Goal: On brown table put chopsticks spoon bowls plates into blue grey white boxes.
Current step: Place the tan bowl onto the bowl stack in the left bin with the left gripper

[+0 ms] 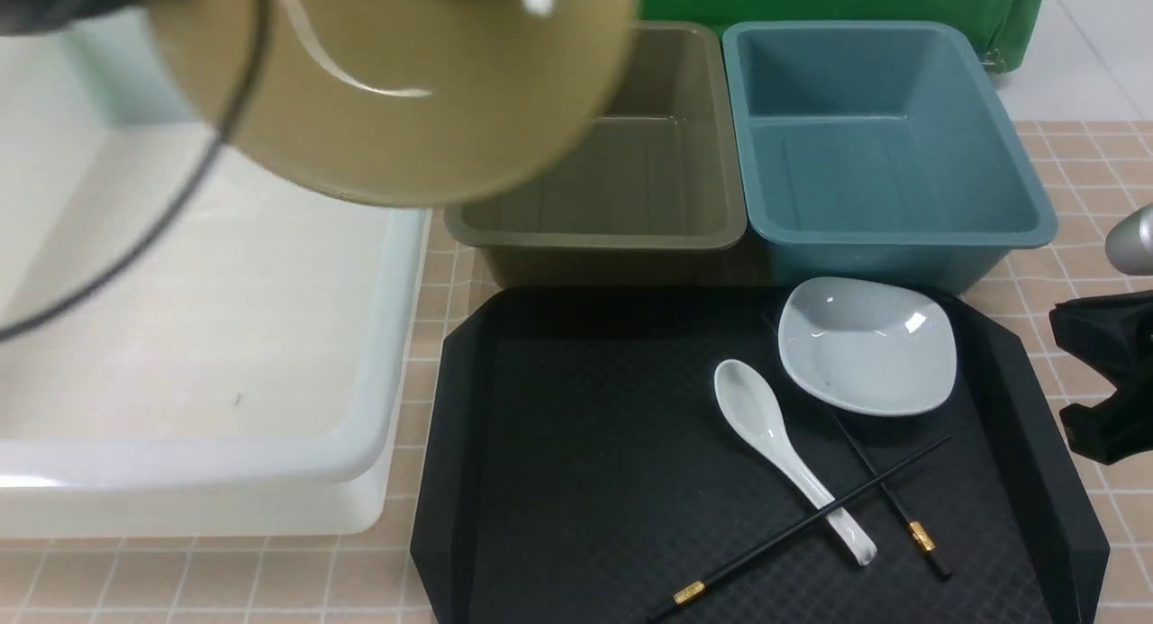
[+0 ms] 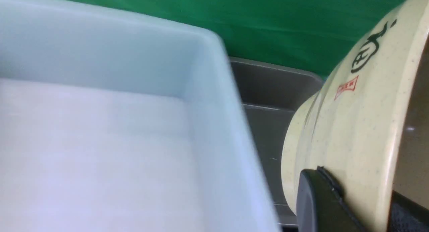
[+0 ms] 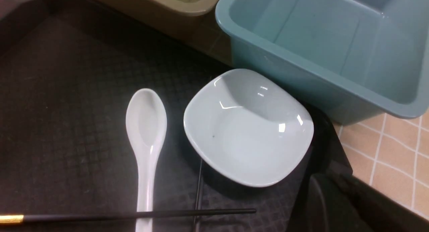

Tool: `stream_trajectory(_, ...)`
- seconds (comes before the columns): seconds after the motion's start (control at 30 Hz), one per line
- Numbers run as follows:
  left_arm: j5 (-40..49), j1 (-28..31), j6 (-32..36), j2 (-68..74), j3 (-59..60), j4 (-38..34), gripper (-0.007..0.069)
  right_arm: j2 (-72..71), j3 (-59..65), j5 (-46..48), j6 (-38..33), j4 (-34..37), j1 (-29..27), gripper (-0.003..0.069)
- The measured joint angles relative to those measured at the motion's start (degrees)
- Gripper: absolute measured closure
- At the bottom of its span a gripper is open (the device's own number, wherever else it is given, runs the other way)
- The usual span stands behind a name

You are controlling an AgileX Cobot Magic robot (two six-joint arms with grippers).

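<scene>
Presently: left gripper (image 2: 365,205), clamped on one large cream bowl (image 2: 362,111), wall between its fingers. Bowl held aloft, tipped sideways, beside the white box (image 2: 100,171); that box lies on the robot's left of it, likely destination.

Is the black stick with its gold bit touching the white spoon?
Touching: the front view shows the chopstick lying across the handle of the spoon.
</scene>
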Motion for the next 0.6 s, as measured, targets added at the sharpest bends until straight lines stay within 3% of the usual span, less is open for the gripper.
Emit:
stream_trajectory(0.07, 1.85, 6.68, 0.0, 0.23, 0.5, 0.98, 0.0615, 0.0, 0.0, -0.06, 0.15, 0.0, 0.0, 0.0609)
stream_trajectory(0.1, 1.85, 6.68, 0.0, 0.23, 0.57, 1.08, 0.0615, 0.0, 0.0, -0.06, 0.22, 0.0, 0.0, 0.0609)
stream_trajectory(0.13, 3.84, 12.88, 0.0, 1.46, 1.29, 2.2, 0.0615, 0.0, 0.0, -0.06, 0.36, 0.0, 0.0, 0.0609)
stream_trajectory(0.2, 5.52, 17.95, 0.0, 3.52, 2.04, 3.25, 0.0615, 0.0, 0.0, -0.11, 0.49, 0.0, 0.0, 0.0609)
stream_trajectory(0.3, 6.46, 22.49, 0.5, 7.47, 2.78, 4.28, 0.0615, 0.0, 0.0, -0.11, 0.49, 0.0, 0.0, 0.0609)
stream_trajectory(0.6, 6.11, 24.97, 1.22, 23.75, 2.78, 5.52, 0.0613, 0.0, 0.0, -0.11, 1.93, 0.0, 0.0, 0.0608)
